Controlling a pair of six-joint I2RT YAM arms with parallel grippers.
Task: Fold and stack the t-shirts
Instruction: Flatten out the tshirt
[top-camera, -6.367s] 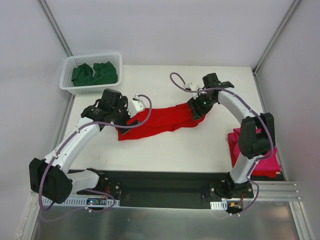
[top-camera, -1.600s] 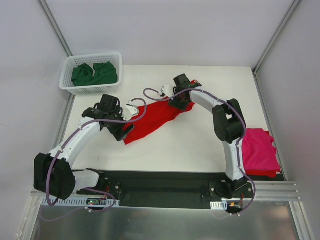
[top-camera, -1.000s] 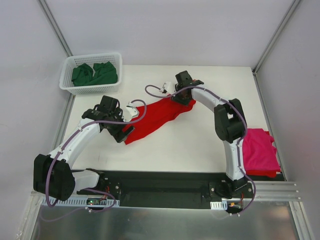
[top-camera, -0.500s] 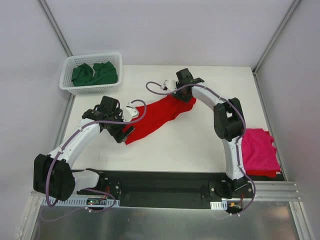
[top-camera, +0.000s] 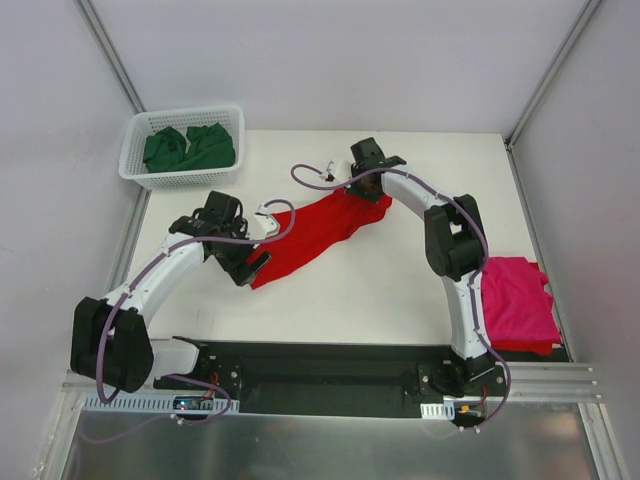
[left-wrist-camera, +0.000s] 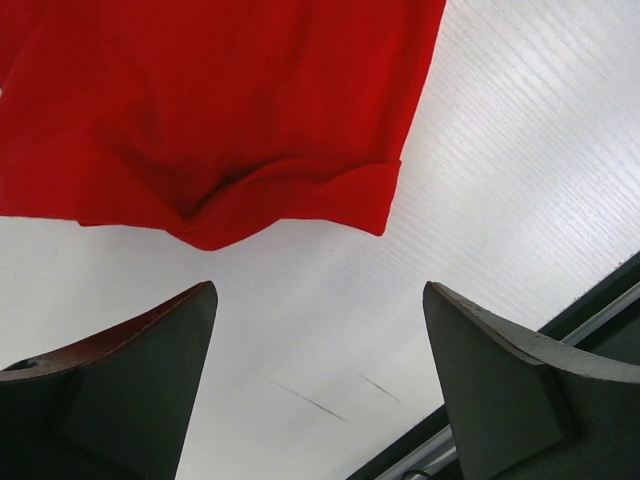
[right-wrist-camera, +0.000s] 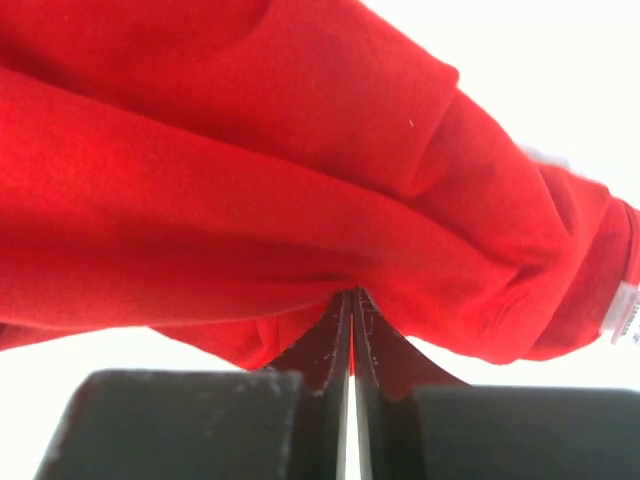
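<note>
Red t-shirt (top-camera: 310, 230): lies crumpled in a slanted band on the middle of the table (top-camera: 400, 290), its far right end pinched by the right gripper (top-camera: 371, 188).
Right gripper, state: jaws pressed together on a fold of the red t-shirt (right-wrist-camera: 250, 150); cloth bulges over both fingertips in the wrist view.
Beside the grip: a white label (right-wrist-camera: 626, 312) shows at the right edge of the bunched cloth.
Left gripper (left-wrist-camera: 318, 290): jaws wide apart, holding nothing, over bare table just off the near left corner of the red t-shirt (left-wrist-camera: 200, 100), apart from the hem.
Left gripper, top view: sits at the lower left tip of the red band (top-camera: 255, 262).
In the way: the right arm (top-camera: 447, 240) bends over the table, its elbow between the red t-shirt and the magenta t-shirt.
Magenta t-shirt (top-camera: 515, 298): folded at the near right edge of the table, well apart from the red one.
Basket (top-camera: 186, 110): white lattice, far left corner, well apart from both grippers.
Green t-shirts (top-camera: 190, 148): heaped inside the basket.
</note>
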